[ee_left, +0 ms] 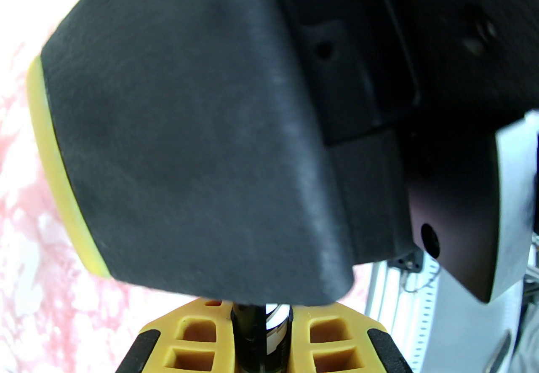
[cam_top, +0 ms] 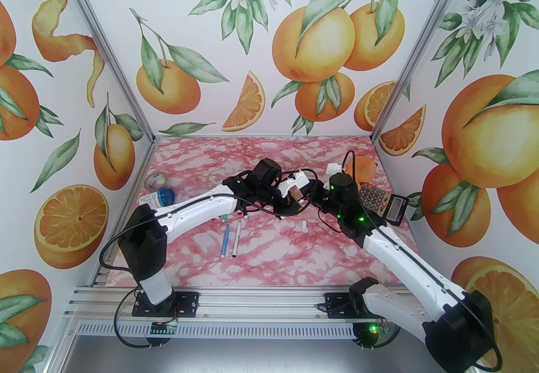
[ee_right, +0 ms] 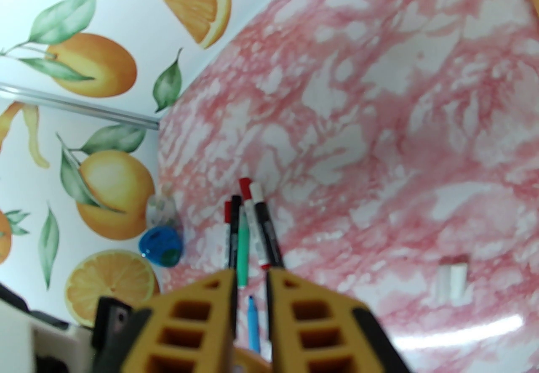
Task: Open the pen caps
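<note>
So nearest the arm bases, a blue pen (cam_top: 225, 241) and a white pen (cam_top: 236, 240) lie side by side on the pink marbled tabletop (cam_top: 294, 266). A loose white cap (cam_top: 303, 225) sits well apart to their right. Just past those there's a bunch of capped pens (ee_right: 252, 228) – red, black and white caps on, plus a green one – lying close together under the left arm.

Above that the two arms meet. The left gripper (ee_left: 263, 314) has its jaws clamped on a dark pen (ee_left: 252, 339). The right gripper (ee_right: 250, 278) hangs right up against it with its jaws open – holding nothing.

Further back sit a calculator (cam_top: 379, 199) on the right, and a blue-lidded bottle (cam_top: 163, 197) and a tape roll (cam_top: 156, 181) on the left.
</note>
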You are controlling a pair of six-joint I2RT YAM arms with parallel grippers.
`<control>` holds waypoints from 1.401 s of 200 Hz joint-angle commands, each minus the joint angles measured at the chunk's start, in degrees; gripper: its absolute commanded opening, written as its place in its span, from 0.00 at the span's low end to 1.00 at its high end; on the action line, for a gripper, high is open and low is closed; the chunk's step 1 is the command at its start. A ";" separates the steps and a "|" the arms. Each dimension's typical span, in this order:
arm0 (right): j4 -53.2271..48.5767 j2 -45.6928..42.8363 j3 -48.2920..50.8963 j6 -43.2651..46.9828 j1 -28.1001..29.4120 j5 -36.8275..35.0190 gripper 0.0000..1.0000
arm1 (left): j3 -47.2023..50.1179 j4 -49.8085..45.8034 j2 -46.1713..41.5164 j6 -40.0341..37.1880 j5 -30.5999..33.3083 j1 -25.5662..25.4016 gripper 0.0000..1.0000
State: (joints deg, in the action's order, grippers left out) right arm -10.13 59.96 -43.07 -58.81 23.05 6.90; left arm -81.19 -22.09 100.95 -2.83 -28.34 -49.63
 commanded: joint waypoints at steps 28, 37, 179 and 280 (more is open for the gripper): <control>3.24 -2.53 -1.85 0.77 -5.18 -4.17 0.06 | -0.63 -8.23 0.30 -2.99 -4.51 0.95 0.09; 5.36 -2.78 -1.45 1.63 -5.91 -1.92 0.06 | -1.15 -8.84 0.39 -3.23 -7.08 1.10 0.09; 22.26 -2.12 0.84 9.14 -12.76 16.73 0.08 | -2.92 -9.90 1.64 -1.22 -19.86 4.18 0.06; 0.73 -5.13 -0.96 17.74 -12.67 7.17 0.11 | -0.72 -8.10 -6.11 -3.22 -7.10 5.31 0.07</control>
State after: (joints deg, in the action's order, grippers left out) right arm 2.04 56.75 -41.65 -48.60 10.35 16.23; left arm -82.04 -29.87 100.40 -3.49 -39.75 -45.21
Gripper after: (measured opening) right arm 0.180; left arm 0.164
